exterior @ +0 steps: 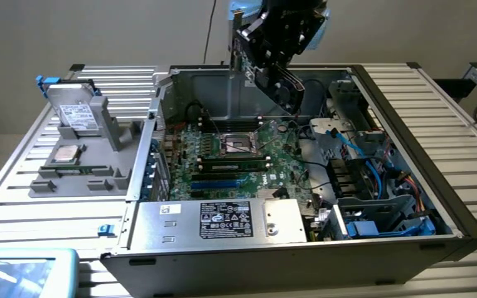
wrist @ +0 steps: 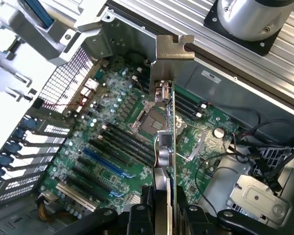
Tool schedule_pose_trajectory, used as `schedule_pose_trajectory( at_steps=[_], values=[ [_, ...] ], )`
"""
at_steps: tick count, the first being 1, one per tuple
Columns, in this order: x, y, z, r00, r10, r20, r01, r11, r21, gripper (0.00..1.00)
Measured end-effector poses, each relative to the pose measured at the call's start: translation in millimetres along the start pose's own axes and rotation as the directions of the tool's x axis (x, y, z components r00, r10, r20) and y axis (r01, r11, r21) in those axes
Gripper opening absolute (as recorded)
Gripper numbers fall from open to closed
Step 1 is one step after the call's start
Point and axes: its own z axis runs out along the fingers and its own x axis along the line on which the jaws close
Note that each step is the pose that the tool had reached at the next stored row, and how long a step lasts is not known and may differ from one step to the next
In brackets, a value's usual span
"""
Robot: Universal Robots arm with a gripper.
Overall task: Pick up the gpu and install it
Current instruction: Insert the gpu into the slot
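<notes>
The gpu (exterior: 282, 84) hangs tilted above the back of the open computer case (exterior: 412, 167), over the green motherboard (exterior: 238, 146). My gripper (exterior: 287, 31) is shut on its upper end. In the wrist view the gpu (wrist: 165, 142) appears edge-on, a thin card with its silver end bracket (wrist: 170, 49) at the far end. My gripper (wrist: 165, 218) clamps it between black fingers (wrist: 139, 218). Beneath the card lie the motherboard (wrist: 112, 122), its CPU socket (wrist: 147, 117) and a blue expansion slot (wrist: 105, 164). The card is clear of the board and touches no slot.
A grey tray (exterior: 81, 180) at the exterior view's left carries a silver drive (exterior: 77, 115) and a processor (exterior: 66, 153). The power supply (exterior: 222, 220) fills the case's near side. Cables and drive bays (exterior: 371, 167) crowd its right. A blue-rimmed screen (exterior: 23, 270) sits bottom left.
</notes>
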Motion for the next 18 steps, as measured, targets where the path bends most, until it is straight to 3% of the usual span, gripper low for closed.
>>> schedule_pose_trajectory(
  at_steps=[5,9,14,18],
  values=[
    [0.0,0.0,0.1,0.9959,-0.090,-0.0116,0.090,0.9960,0.0002,0.29],
    [0.0,0.0,0.1,0.9866,-0.162,-0.0212,0.162,0.9868,-0.0006,0.29],
    [0.0,0.0,0.2,0.9678,-0.250,-0.0327,0.250,0.9683,-0.0022,0.29],
    [0.0,0.0,0.3,0.9468,-0.319,-0.0411,0.319,0.9477,-0.0034,0.29]
  ],
)
